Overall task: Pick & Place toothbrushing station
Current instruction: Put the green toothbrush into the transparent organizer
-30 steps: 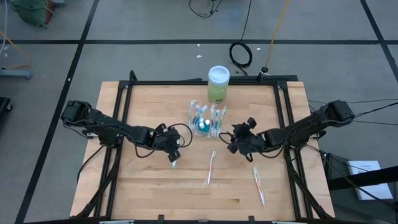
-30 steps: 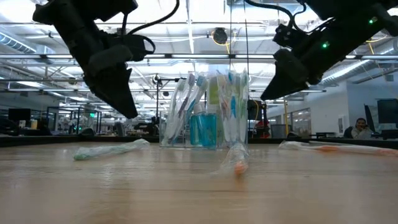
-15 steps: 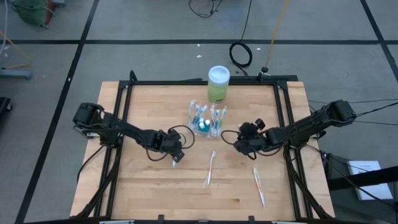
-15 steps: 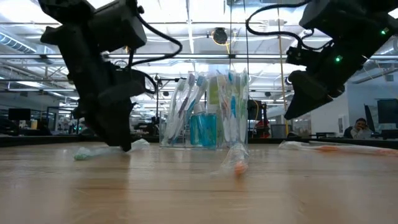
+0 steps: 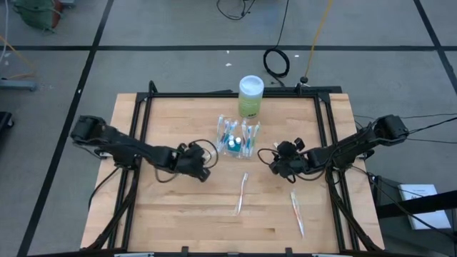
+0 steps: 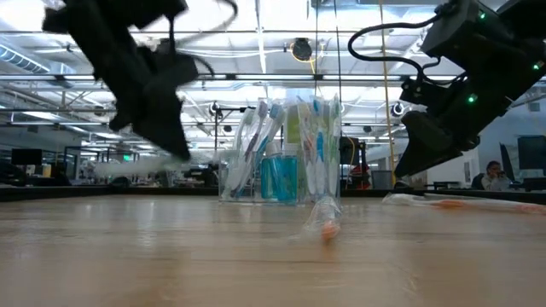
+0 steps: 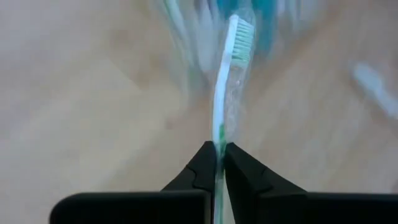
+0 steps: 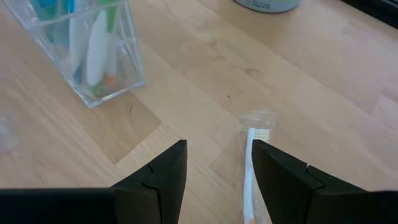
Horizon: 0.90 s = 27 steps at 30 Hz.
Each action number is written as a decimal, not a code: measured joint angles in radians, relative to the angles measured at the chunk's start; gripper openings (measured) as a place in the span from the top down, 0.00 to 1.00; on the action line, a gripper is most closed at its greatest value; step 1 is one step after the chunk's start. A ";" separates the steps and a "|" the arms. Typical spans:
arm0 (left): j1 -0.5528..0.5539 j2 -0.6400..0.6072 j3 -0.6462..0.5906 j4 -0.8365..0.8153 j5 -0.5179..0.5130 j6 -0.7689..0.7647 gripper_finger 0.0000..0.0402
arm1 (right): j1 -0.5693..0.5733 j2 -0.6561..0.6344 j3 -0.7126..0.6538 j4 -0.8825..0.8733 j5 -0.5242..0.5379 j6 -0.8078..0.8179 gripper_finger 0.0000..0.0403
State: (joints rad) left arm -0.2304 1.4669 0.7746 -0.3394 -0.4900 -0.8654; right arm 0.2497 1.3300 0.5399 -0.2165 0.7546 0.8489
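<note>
High view. The toothbrushing station (image 5: 238, 136), a small clear plastic holder with compartments, stood at upper centre of the pale wooden table (image 5: 164, 214), just below a green cylindrical canister with a white lid (image 5: 250, 96). It already held several brushes. Two wrapped toothbrushes lay loose on the wood: one at lower centre (image 5: 242, 193) and one at lower right (image 5: 296, 211). By this evidence the task was partly done; at least those two, plus the one in hand, remained to be placed. The left gripper (image 5: 201, 171) sat left of centre with its arm stretched in from the left edge. The right gripper (image 5: 275, 165) sat right of centre, near the station.

Low view. The station (image 6: 281, 153) stood centre frame, its brushes upright. The left gripper (image 6: 171, 141) hung clear of the tabletop at upper left, tilted. The right gripper (image 6: 409, 162) hovered at right above a wrapped brush.

Left wrist view. The jaws were closed on the handle of a white and green toothbrush in clear wrap (image 7: 225, 93), the bristle end pointing away toward the station.

Right wrist view. The jaws stood apart, holding nothing. The station (image 8: 87, 43) showed at upper left; a wrapped white toothbrush (image 8: 252, 168) lay between the fingers' line, not touched.
</note>
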 joint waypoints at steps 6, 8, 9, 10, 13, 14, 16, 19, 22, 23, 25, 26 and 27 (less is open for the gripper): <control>-0.053 -0.171 0.000 0.054 -0.365 0.062 0.98 | 0.000 0.000 -0.037 0.082 -0.001 0.001 0.58; -0.070 -0.198 0.000 0.110 -0.440 0.132 0.98 | 0.000 0.000 -0.046 0.099 -0.001 0.002 0.58; -0.076 -0.204 0.000 0.159 -0.467 0.177 0.97 | 0.000 0.000 -0.048 0.102 -0.001 0.002 0.58; -0.080 -0.206 0.000 0.214 -0.487 0.225 0.96 | 0.000 0.000 -0.048 0.105 -0.001 0.002 0.58; -0.075 -0.195 0.000 0.374 -0.506 0.372 0.96 | 0.000 0.000 -0.049 0.130 -0.001 0.000 0.58; -0.063 -0.178 0.001 0.442 -0.504 0.414 0.97 | 0.000 0.000 -0.049 0.142 -0.001 -0.003 0.58; -0.034 -0.139 0.002 0.546 -0.477 0.478 0.98 | 0.000 0.000 -0.049 0.164 -0.001 -0.009 0.58; 0.018 -0.056 0.001 0.664 -0.409 0.494 0.98 | 0.000 0.000 -0.049 0.194 -0.003 -0.031 0.58; 0.071 0.033 0.001 0.792 -0.369 0.535 0.96 | 0.000 0.000 -0.049 0.206 -0.002 -0.032 0.58; 0.088 0.063 0.001 0.846 -0.350 0.551 0.96 | 0.000 0.000 -0.049 0.206 -0.002 -0.032 0.58; 0.121 0.121 0.001 0.954 -0.301 0.585 0.97 | 0.000 0.000 -0.049 0.205 -0.002 -0.032 0.58; 0.135 0.151 0.001 1.018 -0.279 0.608 0.98 | 0.000 0.000 -0.049 0.206 -0.003 -0.032 0.58; 0.148 0.180 0.001 1.077 -0.267 0.635 0.98 | 0.000 0.000 -0.049 0.206 -0.003 -0.032 0.58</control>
State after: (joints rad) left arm -0.0827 1.6469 0.7757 0.7376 -0.7570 -0.2305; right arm 0.2501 1.3300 0.4911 -0.0109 0.7513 0.8173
